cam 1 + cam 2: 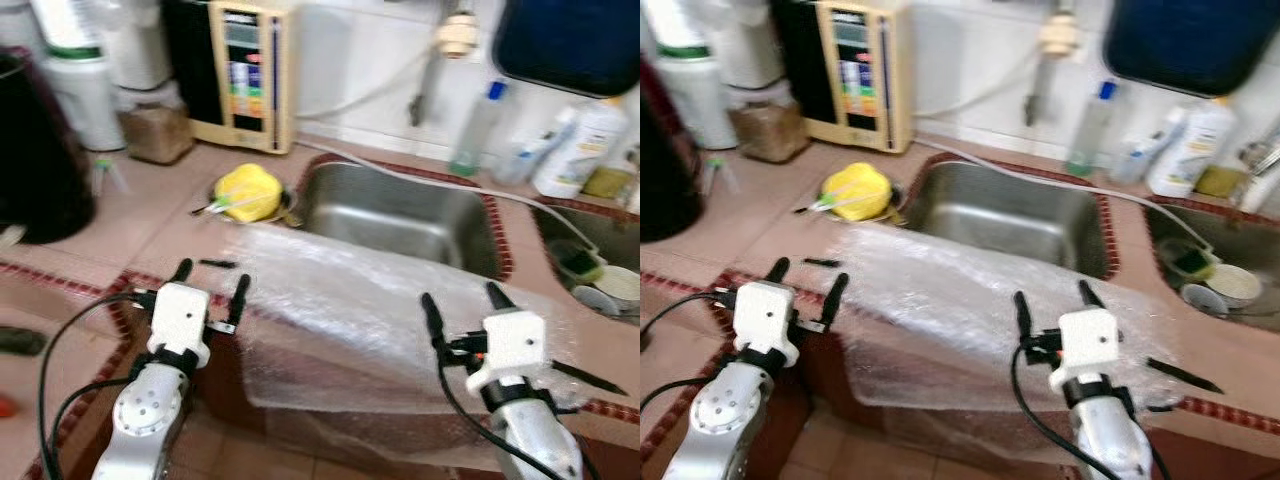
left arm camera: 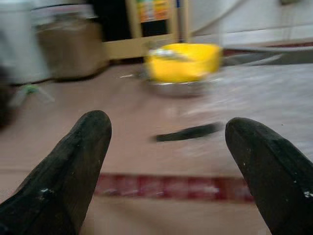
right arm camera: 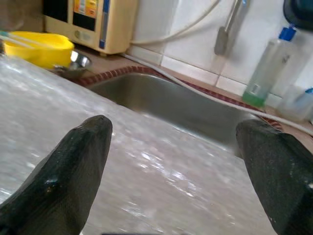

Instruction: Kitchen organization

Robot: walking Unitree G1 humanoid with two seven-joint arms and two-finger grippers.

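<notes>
Clear plastic sheet (image 1: 360,320) lying draped over the table (image 1: 150,230) edge before the sink (image 1: 400,215). Right gripper (image 1: 465,300) hovering over it, fingers spread, pinching nothing. Left gripper (image 1: 210,280) hovering beside its corner, fingers spread. Yellow bowl (image 1: 248,192) sitting beyond.

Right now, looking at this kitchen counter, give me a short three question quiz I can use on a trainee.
1. True or false: both the left gripper and the right gripper have their fingers spread with nothing between them.
2. What does the sheet of bubble wrap lie across?
A. the counter edge in front of the sink
B. the black kettle
C. the floor only
3. Fill in: the yellow sponge sits in a small ____ bowl to the left of the sink.

Key: 1 true. 2 A. 3 metal.
</notes>
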